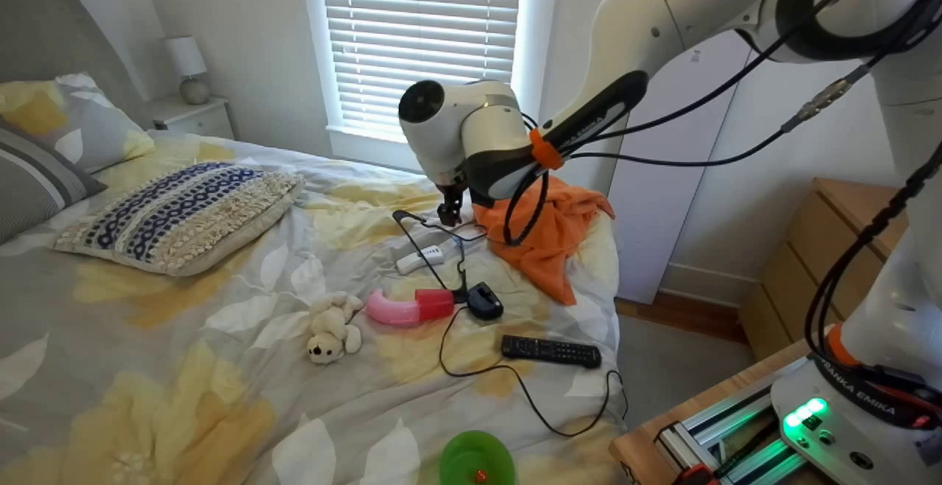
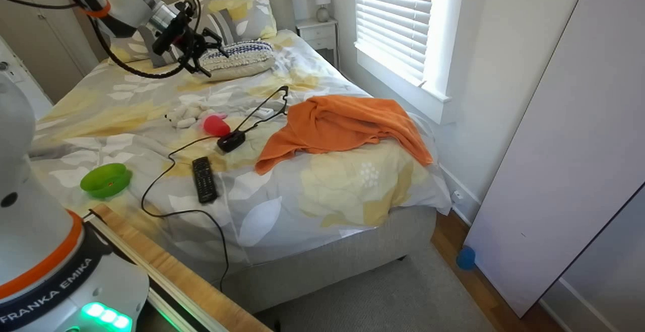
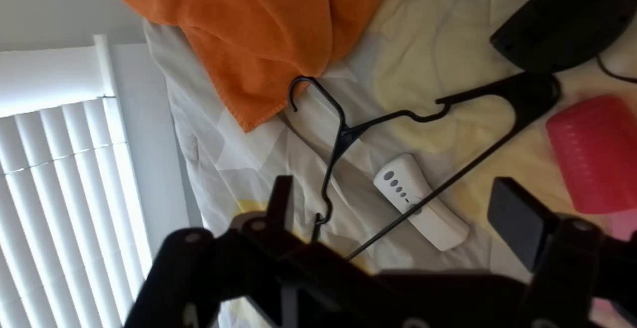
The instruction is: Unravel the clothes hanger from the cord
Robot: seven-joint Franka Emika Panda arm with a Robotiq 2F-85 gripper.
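Note:
The clothes hanger is thin, black and triangular with a hook; it lies on the bed in both exterior views [image 1: 422,252] [image 2: 259,107] and in the wrist view [image 3: 344,139]. One end meets a black device [image 1: 486,302] [image 2: 232,141] [image 3: 567,24]; whether it lies under or against it I cannot tell. The black cord [image 1: 574,435] [image 2: 145,198] runs from the device across the bed and over its edge; a short piece shows in the wrist view [image 3: 611,73]. My gripper [image 1: 450,214] [image 2: 216,63] [image 3: 395,206] is open and empty above the hanger, whose far end it hides in the wrist view.
A white remote [image 1: 419,259] [image 3: 423,203] lies beneath the hanger's bar. An orange cloth [image 1: 552,227] [image 2: 337,125] lies by the hook. A pink-and-red toy [image 1: 412,307], plush toy [image 1: 335,327], black remote [image 1: 550,350] and green bowl [image 1: 477,459] lie nearby.

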